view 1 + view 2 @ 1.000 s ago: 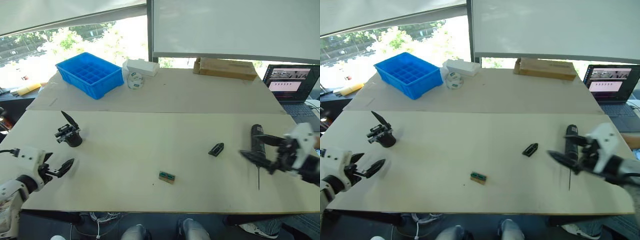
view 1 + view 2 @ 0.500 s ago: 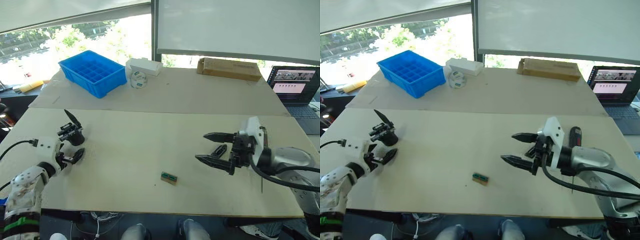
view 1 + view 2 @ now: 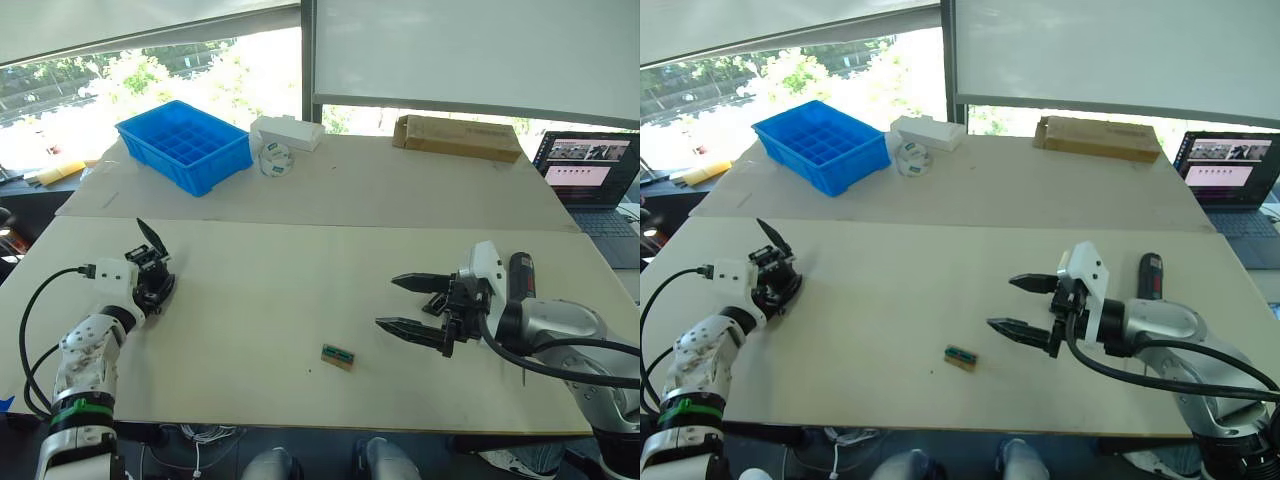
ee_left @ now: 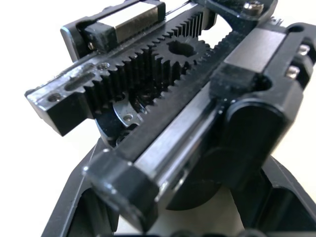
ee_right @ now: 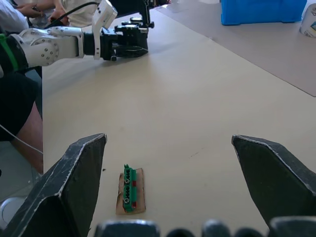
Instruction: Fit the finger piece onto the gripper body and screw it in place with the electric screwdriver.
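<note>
Rack teeth and central gear of the gripper body [image 4: 168, 98] seen close in the left wrist view; from the head, merely a dark lump at the table's left, against the left gripper [image 3: 140, 290], grip impossible to judge. Right gripper [image 3: 386, 302] spread wide open above the tabletop, small green-topped block [image 5: 129, 190] framed between its fingers. Electric screwdriver [image 3: 519, 275] lying beside the right arm. Blue compartment tray [image 3: 185, 145] at far left, contents indiscernible. Laptop [image 3: 590, 165] screen text too small to read.
</note>
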Controlling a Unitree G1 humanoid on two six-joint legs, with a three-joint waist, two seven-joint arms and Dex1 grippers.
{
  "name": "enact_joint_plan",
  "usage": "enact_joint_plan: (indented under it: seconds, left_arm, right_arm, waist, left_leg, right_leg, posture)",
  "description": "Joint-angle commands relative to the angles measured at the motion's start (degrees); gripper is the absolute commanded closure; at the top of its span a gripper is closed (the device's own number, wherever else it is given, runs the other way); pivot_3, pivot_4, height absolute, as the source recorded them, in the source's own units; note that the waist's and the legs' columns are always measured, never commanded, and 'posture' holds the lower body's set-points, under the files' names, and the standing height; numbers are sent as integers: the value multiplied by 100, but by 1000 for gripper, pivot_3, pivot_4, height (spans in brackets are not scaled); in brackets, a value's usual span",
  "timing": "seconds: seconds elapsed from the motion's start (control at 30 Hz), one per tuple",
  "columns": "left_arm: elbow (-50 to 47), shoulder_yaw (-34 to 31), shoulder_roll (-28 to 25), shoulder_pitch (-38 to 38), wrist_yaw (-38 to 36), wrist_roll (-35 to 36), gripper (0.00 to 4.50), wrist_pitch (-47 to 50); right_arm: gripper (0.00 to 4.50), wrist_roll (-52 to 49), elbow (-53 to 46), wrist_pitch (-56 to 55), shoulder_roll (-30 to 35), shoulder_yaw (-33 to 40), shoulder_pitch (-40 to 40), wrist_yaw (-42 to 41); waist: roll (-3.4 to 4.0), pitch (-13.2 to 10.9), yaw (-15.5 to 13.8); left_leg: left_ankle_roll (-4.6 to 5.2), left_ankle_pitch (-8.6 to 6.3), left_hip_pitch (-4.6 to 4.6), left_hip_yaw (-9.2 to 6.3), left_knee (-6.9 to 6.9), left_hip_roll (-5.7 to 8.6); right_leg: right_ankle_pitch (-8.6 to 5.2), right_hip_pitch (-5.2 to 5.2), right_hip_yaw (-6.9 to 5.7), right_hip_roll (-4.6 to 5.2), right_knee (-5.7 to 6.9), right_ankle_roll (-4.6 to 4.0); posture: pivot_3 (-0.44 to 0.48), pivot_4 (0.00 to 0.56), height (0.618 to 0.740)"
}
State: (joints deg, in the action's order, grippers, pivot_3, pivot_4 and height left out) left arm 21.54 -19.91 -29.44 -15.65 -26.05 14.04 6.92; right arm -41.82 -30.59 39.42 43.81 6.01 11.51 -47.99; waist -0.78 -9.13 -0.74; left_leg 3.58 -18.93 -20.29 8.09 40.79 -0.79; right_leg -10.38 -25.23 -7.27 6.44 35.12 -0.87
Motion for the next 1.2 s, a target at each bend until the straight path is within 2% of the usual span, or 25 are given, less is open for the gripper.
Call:
enact_joint_plan:
  seconds: [0.03,0.07,0.13,0.2,0.27,0.4,0.57,0.6,0.67,0.73,0.77,0.87,1.0,1.07,1.2]
  left_arm:
    - [-1853,214,536,362,647,234,2120,803]
    - [-2285,260,698,458,841,232,2120,993]
    - [-3338,695,1345,449,1607,53,2120,1612]
    - [-3581,1036,1675,245,2082,-288,2120,1987]
    - [-3331,1234,1715,33,2334,-707,2120,1938]
    - [-2821,1233,2015,-265,3336,-1266,2120,2020]
    - [-2678,1356,2059,-143,3326,-1411,2120,1990]
    - [-2669,1311,2068,-91,3224,-1315,2120,2012]
    - [-2714,1364,1954,41,2894,-1218,1061,2015]
    - [-2784,1428,1770,215,2375,-1015,252,2126]
    - [-2778,1436,1631,323,2036,-860,88,2209]
    - [-2322,1444,851,574,626,-548,88,1613]
    - [-1406,1334,-12,336,-622,-349,88,791]
    - [-1006,1291,-276,107,-1218,-187,88,451]
    - [-237,1354,-465,-365,-1872,-167,88,-187]
  right_arm:
    - [0,-58,-261,-64,-23,81,-99,47]
    - [0,-32,-281,-90,-27,60,-132,52]
    - [0,24,-344,-144,-101,-43,-196,109]
    - [0,80,-355,-194,-159,-125,-212,128]
    - [0,202,-313,-273,-177,-205,-167,89]
    - [0,243,-243,-215,-223,-268,62,108]
    - [0,330,-178,-239,-254,-334,86,73]
    - [0,356,-181,-244,-262,-357,84,70]
    - [0,368,-195,-231,-282,-364,86,83]
    - [0,372,-201,-222,-297,-361,90,98]
    - [0,371,-193,-216,-308,-363,89,105]
    - [0,432,-143,-263,-340,-433,60,67]
    - [0,495,-63,-303,-419,-535,159,39]
    - [0,533,-10,-322,-458,-561,222,34]
    - [0,568,8,-318,-509,-595,274,38]
  waist:
    - [-3,-1,-23]
    - [-5,-2,-35]
    - [-20,-10,-53]
    - [-35,-12,-89]
    - [-45,-17,-80]
    - [-48,-18,63]
    - [-48,-18,10]
    - [-49,-19,6]
    - [-49,-18,-1]
    - [-49,-18,0]
    - [-48,-17,2]
    - [-42,-14,6]
    - [-29,-6,8]
    - [-28,-6,13]
    - [-28,-6,17]
  left_leg:
    - [1,0,-3,-5,1,2]
    - [3,-1,-7,-6,3,3]
    - [5,-1,-10,-7,8,6]
    - [6,0,-12,-12,13,7]
    - [7,1,-12,-12,16,6]
    - [2,4,6,-3,10,-6]
    - [-2,7,2,-6,4,-8]
    - [-2,7,-1,-6,6,-6]
    - [-1,7,-1,-6,7,-4]
    - [0,6,-1,-6,7,-4]
    - [0,6,0,-6,7,-4]
    - [0,6,5,-6,6,-6]
    - [-3,6,10,-3,6,-8]
    - [-3,6,10,-1,7,-8]
    - [-3,6,6,3,6,-7]
  right_leg:
    - [1,3,0,-1,-4,3]
    - [3,5,-1,-2,-6,6]
    - [6,8,3,-4,-9,12]
    - [9,11,5,-7,-10,17]
    - [10,11,9,-25,-8,16]
    - [15,8,18,-36,-6,7]
    - [12,3,10,-40,-5,0]
    - [12,3,9,-40,-6,0]
    - [12,6,10,-34,-6,1]
    - [11,5,12,-23,-6,2]
    - [11,5,11,-24,-5,2]
    - [10,4,9,-21,-2,1]
    - [4,1,4,-17,4,-6]
    - [4,0,3,-16,6,-6]
    - [5,-3,-3,-25,4,-6]
  posture:
    - [0,150,738]
    - [0,150,738]
    - [0,150,738]
    - [0,150,738]
    - [0,150,738]
    - [0,150,738]
    - [0,150,738]
    - [0,150,738]
    - [0,150,738]
    - [0,150,738]
    - [0,150,738]
    - [0,150,738]
    - [0,150,738]
    - [0,150,738]
    - [0,150,738]
